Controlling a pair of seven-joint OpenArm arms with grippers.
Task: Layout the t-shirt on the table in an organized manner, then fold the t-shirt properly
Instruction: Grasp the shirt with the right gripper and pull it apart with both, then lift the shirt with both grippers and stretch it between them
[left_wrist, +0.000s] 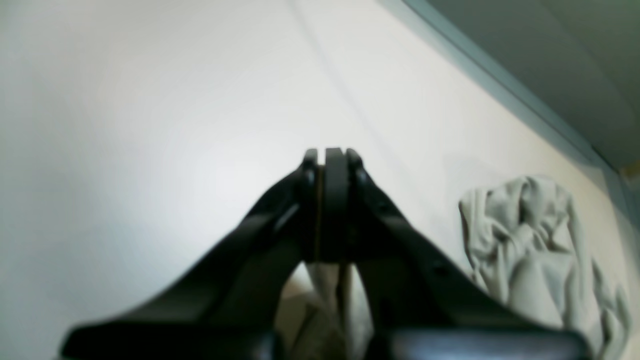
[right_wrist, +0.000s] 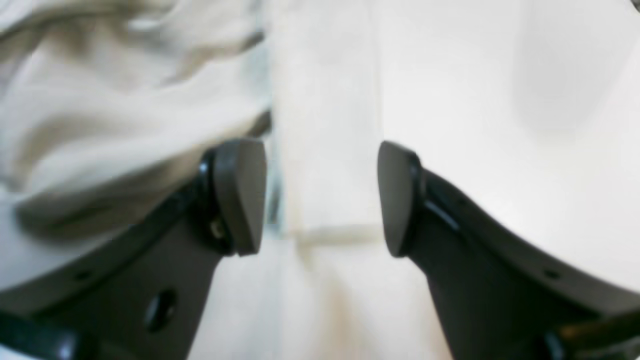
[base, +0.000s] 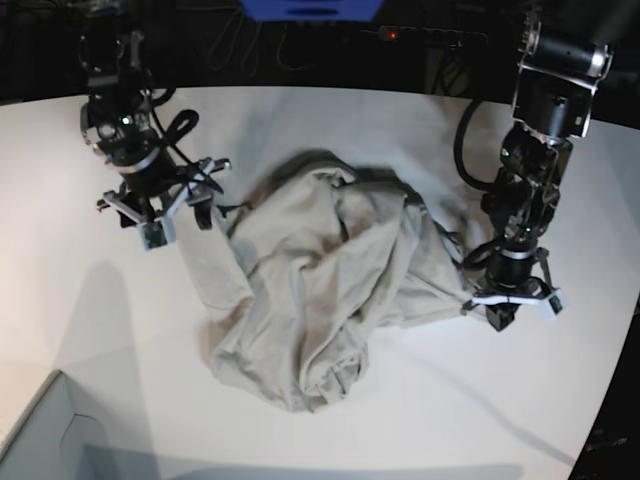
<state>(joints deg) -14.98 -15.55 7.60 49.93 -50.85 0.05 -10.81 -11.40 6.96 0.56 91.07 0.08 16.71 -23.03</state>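
T-shirt fabric lay crumpled in a loose heap at the middle of the white table, one strip of it trailing out toward the right gripper. That gripper hung with its jaws spread wide and nothing clamped between them, the cloth just beside one pad. The left gripper was clenched on a fold of the shirt's edge at the heap's other side.

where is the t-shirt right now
In the base view the t-shirt lies crumpled mid-table, between the open right gripper at its left edge and the shut left gripper at its right edge.
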